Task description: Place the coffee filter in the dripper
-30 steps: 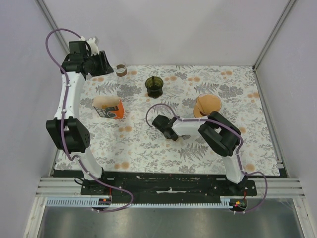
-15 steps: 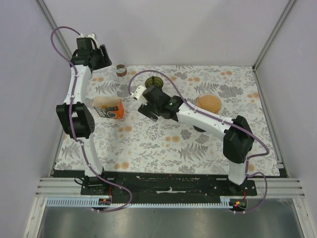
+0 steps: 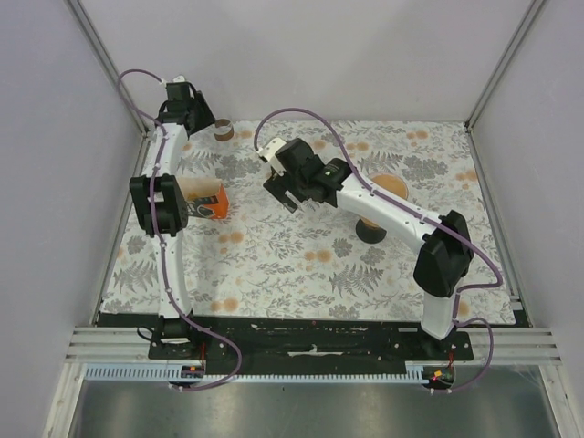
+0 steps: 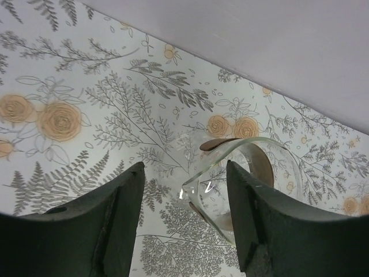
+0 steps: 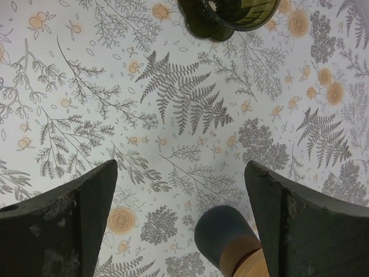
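While the right claw (image 5: 180, 170) hangs wide over the bench (image 5: 86, 86), dripper (image 5: 229, 12) at 12 o'clock, the left claw (image 4: 184, 167) gapes beside a glass cup (image 4: 253, 173)

Top view: fixed, high behind both arm bases, looking down on the whole table (image 3: 301, 265). Left wrist view: low and close, looking between the spread fingers of the left pincer (image 4: 185, 167) toward the back wall (image 4: 259, 46). A glass cup (image 4: 248, 179) sits just ahead; the top view shares that cup (image 3: 224, 130). Right wrist view: higher, facing down past the wide-set right pincer (image 5: 180, 167), with the dripper (image 5: 230, 14) beyond its tips.
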Controlling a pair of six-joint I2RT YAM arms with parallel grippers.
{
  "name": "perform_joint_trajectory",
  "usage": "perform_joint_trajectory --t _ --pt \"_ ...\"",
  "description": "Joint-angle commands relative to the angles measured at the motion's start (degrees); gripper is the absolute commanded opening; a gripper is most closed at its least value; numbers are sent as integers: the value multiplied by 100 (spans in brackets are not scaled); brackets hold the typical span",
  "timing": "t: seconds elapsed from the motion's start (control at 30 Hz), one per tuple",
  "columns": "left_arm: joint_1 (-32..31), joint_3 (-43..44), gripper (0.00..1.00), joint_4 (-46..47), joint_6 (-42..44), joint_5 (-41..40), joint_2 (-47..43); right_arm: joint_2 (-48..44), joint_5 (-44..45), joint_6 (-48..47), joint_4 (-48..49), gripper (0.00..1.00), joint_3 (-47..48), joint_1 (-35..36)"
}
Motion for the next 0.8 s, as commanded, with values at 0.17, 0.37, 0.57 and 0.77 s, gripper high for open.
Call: perform_joint_trajectory --t 0.17,0.37,0.57,0.77 --pt "-158 177 35 300 -248 465 176 -438 229 514 -366 98 -233 48" --pt "-149 -129 2 142 -64 667 -245 -518 344 382 -358 98 -251 57" --pt "-167 -315 2 -612 139 1509 -790 -667 599 302 -305 98 -251 -13" --pt "-367 -596 2 -1157 637 2687 -1730 -1343 -76 628 -112 98 -347 -505"
